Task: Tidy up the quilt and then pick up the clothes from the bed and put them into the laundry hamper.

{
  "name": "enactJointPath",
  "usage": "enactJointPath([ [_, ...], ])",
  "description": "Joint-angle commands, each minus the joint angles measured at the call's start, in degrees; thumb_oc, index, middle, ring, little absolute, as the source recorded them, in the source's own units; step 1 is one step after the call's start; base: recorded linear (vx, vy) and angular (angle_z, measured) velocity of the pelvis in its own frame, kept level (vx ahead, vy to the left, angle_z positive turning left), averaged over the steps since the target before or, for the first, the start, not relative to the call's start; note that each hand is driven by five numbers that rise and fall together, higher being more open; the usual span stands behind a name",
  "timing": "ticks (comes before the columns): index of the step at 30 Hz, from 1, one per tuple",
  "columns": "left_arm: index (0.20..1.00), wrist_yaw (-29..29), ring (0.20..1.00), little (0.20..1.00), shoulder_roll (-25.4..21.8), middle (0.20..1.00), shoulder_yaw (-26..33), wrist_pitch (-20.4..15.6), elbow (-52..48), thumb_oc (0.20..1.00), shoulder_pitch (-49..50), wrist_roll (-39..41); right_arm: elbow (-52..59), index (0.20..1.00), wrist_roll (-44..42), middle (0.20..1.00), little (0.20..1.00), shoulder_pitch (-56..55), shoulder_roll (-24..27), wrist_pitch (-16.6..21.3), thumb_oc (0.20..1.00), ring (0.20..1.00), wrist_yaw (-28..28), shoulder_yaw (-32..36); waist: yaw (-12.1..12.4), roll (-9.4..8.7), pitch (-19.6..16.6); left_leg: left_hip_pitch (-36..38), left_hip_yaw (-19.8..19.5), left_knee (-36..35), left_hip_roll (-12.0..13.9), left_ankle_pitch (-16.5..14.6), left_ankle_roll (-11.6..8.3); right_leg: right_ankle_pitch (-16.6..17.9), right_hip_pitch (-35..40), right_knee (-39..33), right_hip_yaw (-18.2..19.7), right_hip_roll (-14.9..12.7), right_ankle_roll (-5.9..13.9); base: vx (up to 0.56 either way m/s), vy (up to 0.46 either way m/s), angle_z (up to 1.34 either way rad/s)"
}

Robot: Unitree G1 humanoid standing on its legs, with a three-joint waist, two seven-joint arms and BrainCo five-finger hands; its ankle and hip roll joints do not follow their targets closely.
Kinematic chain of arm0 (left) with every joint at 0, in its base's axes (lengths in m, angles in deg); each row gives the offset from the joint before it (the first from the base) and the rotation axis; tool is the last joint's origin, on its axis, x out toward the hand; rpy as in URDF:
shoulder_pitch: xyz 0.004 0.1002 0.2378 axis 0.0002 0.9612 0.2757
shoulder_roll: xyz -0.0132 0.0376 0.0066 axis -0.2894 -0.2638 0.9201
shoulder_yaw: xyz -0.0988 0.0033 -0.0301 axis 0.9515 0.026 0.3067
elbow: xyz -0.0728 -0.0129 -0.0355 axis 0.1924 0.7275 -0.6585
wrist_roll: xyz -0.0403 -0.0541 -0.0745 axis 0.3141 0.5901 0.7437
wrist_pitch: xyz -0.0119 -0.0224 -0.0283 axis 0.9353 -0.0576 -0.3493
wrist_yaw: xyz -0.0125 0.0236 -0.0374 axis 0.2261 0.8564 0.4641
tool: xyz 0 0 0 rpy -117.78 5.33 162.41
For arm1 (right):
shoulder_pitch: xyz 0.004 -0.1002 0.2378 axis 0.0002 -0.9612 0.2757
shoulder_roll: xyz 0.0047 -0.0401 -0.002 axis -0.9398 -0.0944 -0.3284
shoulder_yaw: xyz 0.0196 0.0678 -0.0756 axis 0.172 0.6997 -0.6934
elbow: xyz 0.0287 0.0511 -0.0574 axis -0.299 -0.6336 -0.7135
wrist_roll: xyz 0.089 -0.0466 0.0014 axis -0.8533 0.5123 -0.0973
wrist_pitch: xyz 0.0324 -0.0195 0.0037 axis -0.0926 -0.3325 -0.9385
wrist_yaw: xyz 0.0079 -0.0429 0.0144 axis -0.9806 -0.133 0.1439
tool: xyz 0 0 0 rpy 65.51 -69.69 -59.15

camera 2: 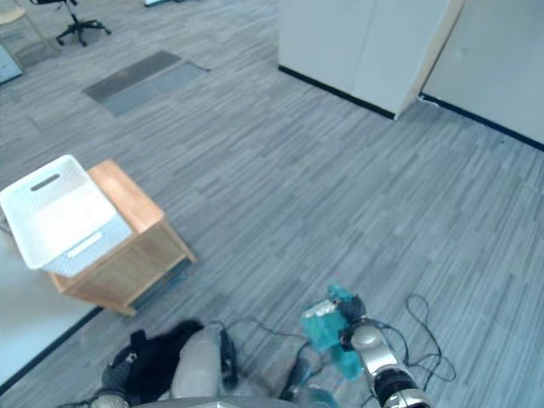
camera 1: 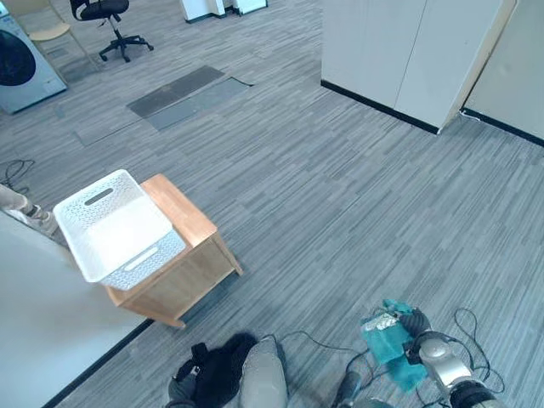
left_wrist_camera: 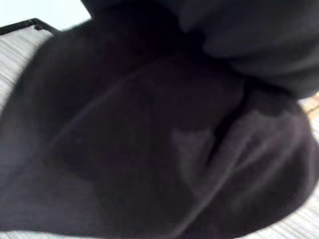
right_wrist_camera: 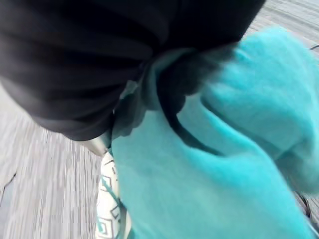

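"Why was each hand loaded?"

"So both pieces could go in together, I'd judge. The right hand point(camera 1: 418, 333) was curled round a teal garment point(camera 1: 388, 338); the left hand was closed on the black garment point(camera 1: 214, 367)."

"And the hamper?"

"The white hamper point(camera 1: 117, 225) overhung a wooden stand's point(camera 1: 182, 265) edge, well apart from both."

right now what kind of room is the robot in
Probably an office or lab dressed as a home: grey carpet tiles, an office chair, a washing machine, and a white laundry hamper on a small wooden table.
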Motion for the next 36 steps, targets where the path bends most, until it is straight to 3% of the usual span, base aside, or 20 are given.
enactJointPath([
  [1,0.200,0.0,0.200,0.200,-1.8,0.200,-1.5,-1.6,-1.7,0.200,-4.6,-0.8,4.1,0.200,1.7,0.200,0.200,2.6,0.6,2.7,0.200,0.200,-0.5,1.5,1.3,0.70,1.9,4.3,6.9,-4.6,1.1,4.8,-1.22,-8.7,7.4,0.2,-5.9,-5.1,4.24,0.52,0.053,0.39],
  [2,0.200,0.8,0.200,0.200,-1.7,0.200,-1.8,-1.1,-1.2,0.200,-4.9,-1.7,2.8,0.200,2.9,0.200,0.200,4.4,-0.2,2.8,0.200,0.200,-0.1,-0.3,1.5,0.81,1.0,5.9,15.2,-6.7,3.0,6.0,-0.13,-8.6,9.4,0.3,-8.7,-3.0,4.06,0.56,0.079,0.60],
  [4,0.200,1.1,0.200,0.200,-2.0,0.200,-1.8,-0.8,-1.2,0.200,-4.9,-2.4,3.0,0.200,4.9,0.200,0.200,4.2,-0.6,3.7,0.200,0.200,0.8,-2.1,2.2,-0.24,0.7,8.1,14.8,-8.3,0.2,4.7,1.84,-7.0,9.5,3.6,-9.5,-3.5,5.20,0.59,0.179,0.69],
  [5,0.200,1.0,0.200,0.200,-2.3,0.200,-2.7,-1.1,0.9,0.200,-5.8,-2.1,1.7,0.200,7.5,0.200,0.200,3.9,-1.2,4.1,0.200,0.200,2.5,-5.0,2.8,-1.68,1.3,10.0,10.0,-9.0,-4.6,1.4,4.42,-3.3,6.4,19.2,-9.7,-8.1,8.48,0.39,0.211,0.52],
  [7,0.200,1.2,0.200,0.200,-2.6,0.200,-3.4,-1.5,2.2,0.200,-6.4,-2.9,2.5,0.200,9.7,0.200,0.200,3.1,-2.0,4.2,0.200,0.200,4.6,-7.2,2.6,-2.60,2.1,11.6,9.8,-9.4,-6.0,-0.7,5.89,1.1,4.3,28.6,-10.3,-12.5,12.08,0.57,0.218,0.75],
  [8,0.200,-0.9,0.200,0.200,-3.4,0.200,-3.9,-0.6,1.4,0.200,-7.8,-2.7,7.2,0.200,13.6,0.200,0.200,4.9,-1.8,3.6,0.200,0.200,4.7,-9.6,0.8,-0.71,4.0,15.2,3.8,-12.1,-7.3,-2.2,7.87,5.5,-6.2,45.7,-2.7,-17.2,12.16,0.53,0.183,1.30],
  [9,0.200,-0.9,0.200,0.200,-3.3,0.200,-3.9,-0.5,1.4,0.200,-7.9,-2.7,7.3,0.200,13.6,0.200,0.200,4.9,-1.7,3.5,0.200,0.200,4.8,-9.6,0.8,-0.86,3.9,15.1,4.0,-12.3,-7.6,-2.1,8.00,5.3,-6.8,46.2,-2.5,-17.5,12.17,0.63,0.079,1.42],
  [13,0.200,-3.8,0.200,0.200,-2.2,0.200,-7.2,0.0,5.6,0.200,-11.1,-6.1,18.9,0.200,8.5,0.200,0.200,4.6,-2.0,5.8,0.200,0.200,0.5,-9.0,-5.9,0.55,4.9,19.3,-9.5,-15.6,-9.6,-2.7,5.69,-5.6,-12.9,19.2,12.2,-7.7,6.15,0.57,-0.223,2.04],
  [15,0.200,-4.2,0.200,0.200,-1.6,0.200,-7.3,-1.1,4.2,0.200,-10.0,-5.0,18.0,0.200,6.8,0.200,0.200,5.4,-2.9,4.7,0.200,0.200,0.3,-8.7,-6.4,0.77,5.1,19.1,-10.8,-11.7,-10.7,-4.4,5.46,-2.6,-12.5,18.1,10.5,-10.3,7.01,0.40,-0.143,1.77],
  [16,0.200,-4.4,0.200,0.200,-0.9,0.200,-7.3,-2.0,3.7,0.200,-9.8,-3.7,18.1,0.200,6.2,0.200,0.200,6.0,-2.8,5.0,0.200,0.200,0.6,-8.9,-6.2,0.75,5.4,16.8,-10.1,-3.9,-9.9,-5.4,4.45,-3.8,-10.0,14.8,8.5,-10.2,6.13,0.36,-0.265,1.83],
  [17,0.200,-5.2,0.200,0.200,0.0,0.200,-5.2,-3.2,1.5,0.200,-8.2,0.4,17.4,0.200,6.1,0.200,0.200,5.6,-1.8,4.9,0.200,0.200,0.3,-7.9,-4.0,0.66,6.2,8.6,-8.4,13.5,-4.3,-4.6,1.41,-7.8,-4.4,12.0,4.0,-9.7,3.25,0.47,-0.329,1.60],
  [18,0.200,-4.9,0.200,0.200,0.4,0.200,-4.3,-3.8,1.3,0.200,-7.5,1.6,16.5,0.200,6.3,0.200,0.200,5.6,-1.3,4.6,0.200,0.200,0.1,-7.5,-2.9,0.26,6.0,6.5,-5.0,14.5,-1.7,-4.1,1.25,-8.7,-1.8,10.8,1.4,-9.5,2.67,0.50,-0.302,1.23],
  [22,0.200,-2.3,0.200,0.200,1.2,0.200,-1.6,-1.7,6.0,0.200,-3.9,0.3,12.6,0.200,7.9,0.200,0.200,4.5,-0.6,4.1,0.200,0.200,-0.6,-4.2,-0.5,1.26,2.0,3.7,13.7,-0.5,1.9,0.4,1.35,-11.7,6.4,8.2,-8.3,-6.1,3.61,0.43,0.043,0.95],
  [24,0.200,-1.6,0.200,0.200,1.0,0.200,-1.6,0.0,7.2,0.200,-3.7,-1.1,10.9,0.200,8.3,0.200,0.200,3.8,-0.2,4.0,0.200,0.200,-1.9,-2.9,0.4,1.69,0.5,4.3,14.3,-6.2,1.3,2.0,2.12,-11.5,7.5,11.6,-9.4,-5.9,4.07,0.55,0.210,1.00],
  [26,0.200,-1.1,0.200,0.200,1.1,0.200,-1.3,-0.4,7.6,0.200,-3.0,-0.9,10.5,0.200,8.7,0.200,0.200,3.3,-0.5,4.5,0.200,0.200,-1.2,-3.1,0.9,1.37,-0.2,6.2,12.9,-7.9,-1.2,1.3,3.40,-9.5,7.4,17.7,-11.3,-7.6,5.75,0.61,0.331,0.96],
  [27,0.200,-1.4,0.200,0.200,1.5,0.200,-0.8,0.2,11.0,0.200,-3.1,0.3,9.4,0.200,8.7,0.200,0.200,2.5,-1.2,4.3,0.200,0.200,-0.9,-1.9,-0.1,-0.32,-0.1,9.3,10.5,-8.4,-5.9,-1.3,6.07,1.8,6.2,36.6,-11.7,-14.6,11.08,0.68,0.384,1.35],
  [29,0.200,-2.3,0.200,0.200,1.0,0.200,-1.0,0.6,10.8,0.200,-4.2,0.4,10.6,0.200,8.8,0.200,0.200,0.7,-1.6,3.5,0.200,0.200,-0.3,-1.7,-3.0,0.38,1.2,13.8,4.7,-12.0,-8.6,-2.3,7.92,3.2,-3.6,50.7,-4.0,-16.8,10.46,0.64,0.275,1.05],
  [34,0.200,-2.6,0.200,0.200,0.3,0.200,-1.4,-0.7,10.1,0.200,-5.1,0.5,11.1,0.200,6.7,0.200,0.200,-0.5,-1.6,4.3,0.200,0.200,0.4,-0.5,-4.5,0.12,1.5,18.6,-3.4,-16.9,-7.9,-1.5,6.02,-2.4,-7.6,39.6,-4.8,-19.3,8.41,0.32,-0.164,1.44],
  [35,0.200,-2.6,0.200,0.200,0.1,0.200,-1.7,-1.3,10.0,0.200,-5.3,0.6,10.8,0.200,6.3,0.200,0.200,-0.7,-1.7,4.5,0.200,0.200,0.3,-0.2,-4.6,0.07,1.4,18.7,-6.6,-17.1,-7.6,-1.4,5.16,-3.9,-8.2,31.6,-2.7,-17.9,7.22,0.38,-0.437,1.33],
  [36,0.200,-2.5,0.200,0.200,0.6,0.200,-2.8,-1.7,9.8,0.200,-5.9,-0.3,10.5,0.200,5.4,0.200,0.200,-1.3,-1.4,4.1,0.200,0.200,0.0,0.8,-6.0,-0.89,1.4,18.5,-13.5,-16.3,-8.9,-1.2,4.00,-3.0,-9.3,12.5,10.2,-12.9,6.51,0.51,-0.564,1.09],
])
